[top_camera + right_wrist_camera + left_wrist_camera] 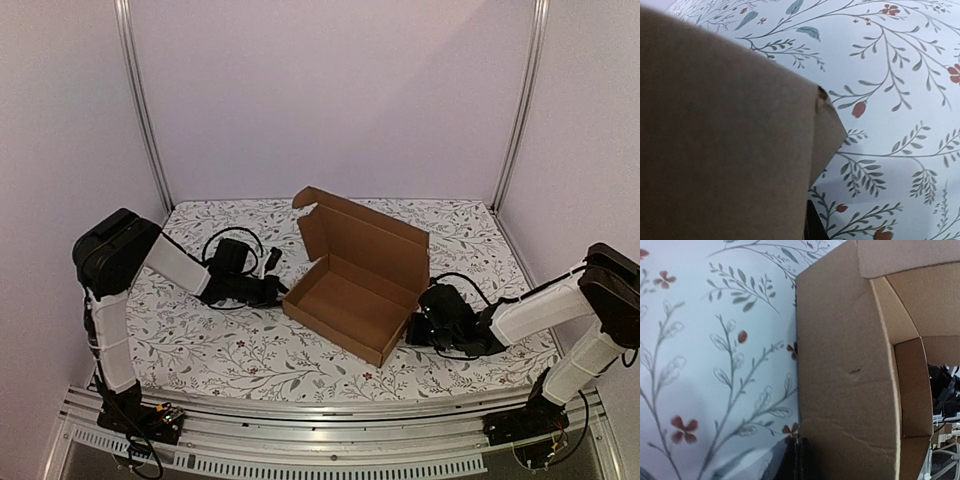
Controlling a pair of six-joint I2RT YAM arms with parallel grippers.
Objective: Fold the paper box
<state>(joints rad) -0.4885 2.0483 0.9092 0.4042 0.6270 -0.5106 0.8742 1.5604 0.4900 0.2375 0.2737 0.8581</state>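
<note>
- Progress check: paper box [350,300] is seen in the middle of the tabletop [230,345], with its tray already formed; four low walls are raised around a bare cardboard floor.
- Closing is not yet done: the lid [372,238] is stood up along the far long wall and tipped slightly back, and a small side flap [308,198] is curled at its upper left end.
- Remaining work, as judged from this: the lid is to be swung down over the tray and its flaps tucked inside the walls. Roughly the second half of the job is left.
- On the left, the left claw [278,291] is held low over the tabletop, right at the box's left short wall. In the left wrist view that wall's outer face fills the right of the picture.
- On the right, the right claw [416,329] is brought close against the box's near right corner, and its wrist view is largely filled by cardboard.
- Both claws are shut, but whether cardboard is clenched in them cannot be told; the fingers are barely shown in any view.
</note>
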